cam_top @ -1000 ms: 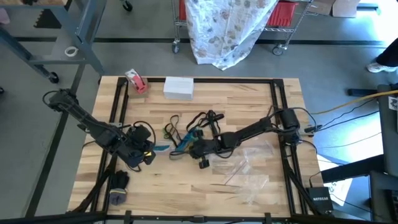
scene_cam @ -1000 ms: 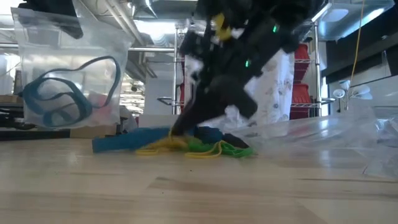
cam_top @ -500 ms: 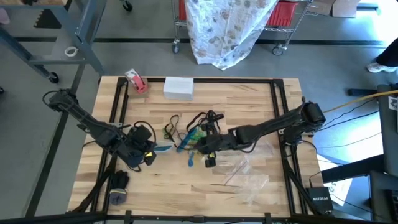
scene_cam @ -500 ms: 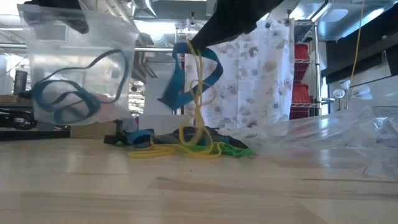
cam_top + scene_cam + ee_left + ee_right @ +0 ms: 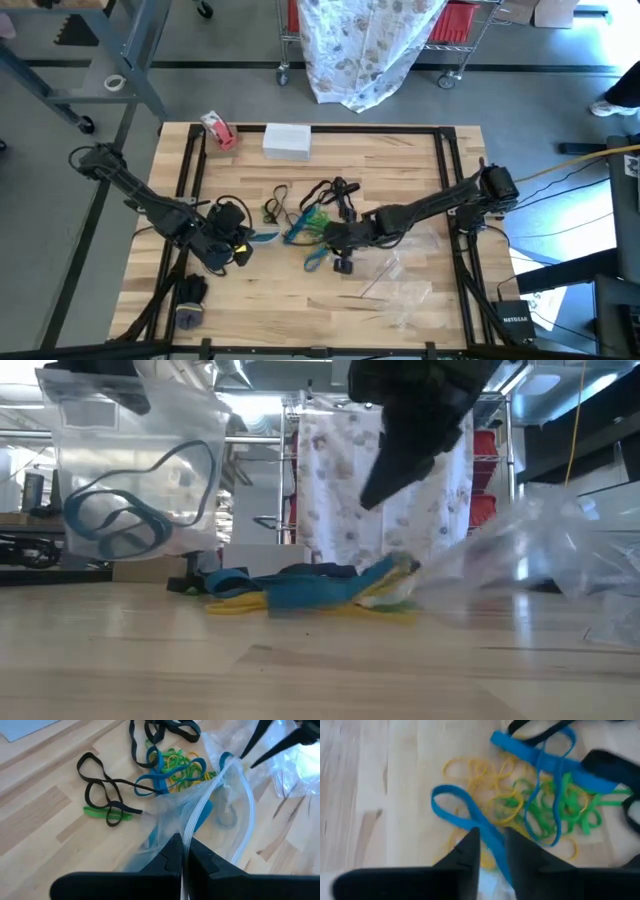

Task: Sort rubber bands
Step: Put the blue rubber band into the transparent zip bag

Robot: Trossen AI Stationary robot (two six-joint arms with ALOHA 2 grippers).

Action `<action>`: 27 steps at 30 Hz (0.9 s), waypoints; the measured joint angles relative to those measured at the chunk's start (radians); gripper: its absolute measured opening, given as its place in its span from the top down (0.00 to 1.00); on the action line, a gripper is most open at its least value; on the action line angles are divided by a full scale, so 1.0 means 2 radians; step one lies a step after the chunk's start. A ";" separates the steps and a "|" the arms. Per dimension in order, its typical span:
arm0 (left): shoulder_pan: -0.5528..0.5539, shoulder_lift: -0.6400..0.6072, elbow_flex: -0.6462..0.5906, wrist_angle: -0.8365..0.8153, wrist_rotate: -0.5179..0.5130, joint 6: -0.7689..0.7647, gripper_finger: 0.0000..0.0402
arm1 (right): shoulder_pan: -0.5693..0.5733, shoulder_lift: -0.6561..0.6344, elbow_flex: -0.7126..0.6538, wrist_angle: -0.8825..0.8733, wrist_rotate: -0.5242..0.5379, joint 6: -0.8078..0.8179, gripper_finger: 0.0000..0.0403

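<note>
Blue band [image 5: 470, 820] runs between the right gripper [image 5: 492, 847] fingers, slightly parted, grip uncertain | rubber bands [image 5: 305, 222] heaped mid-table just beside | left gripper [image 5: 184, 849] pinched tight on clear bag [image 5: 220, 805], held up mouth-open beside the heap, likely to receive blues.

Even, bright overhead light floods the wooden table [image 5: 400, 160], shadows faint. In the low view, ceiling lamps glare behind; the right arm smears with motion blur, and the near tabletop goes soft.
</note>
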State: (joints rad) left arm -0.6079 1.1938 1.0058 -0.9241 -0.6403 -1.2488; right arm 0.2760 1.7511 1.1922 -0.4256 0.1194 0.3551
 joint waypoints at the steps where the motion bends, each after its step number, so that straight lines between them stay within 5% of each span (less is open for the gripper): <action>1: 0.000 0.001 0.000 0.000 0.000 0.000 1.00 | 0.002 0.000 0.000 -0.002 0.000 -0.010 0.73; 10: 0.000 0.013 0.000 0.000 0.000 0.005 1.00 | 0.011 0.000 -0.013 0.076 -0.022 -0.149 0.55; 27: 0.000 0.021 0.000 0.001 0.000 0.013 1.00 | 0.031 0.001 -0.107 0.188 -0.030 -0.194 0.53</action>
State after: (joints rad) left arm -0.6077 1.2350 1.0058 -0.9230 -0.6403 -1.2224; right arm 0.3375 1.7527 0.9788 -0.0501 0.0598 -0.0326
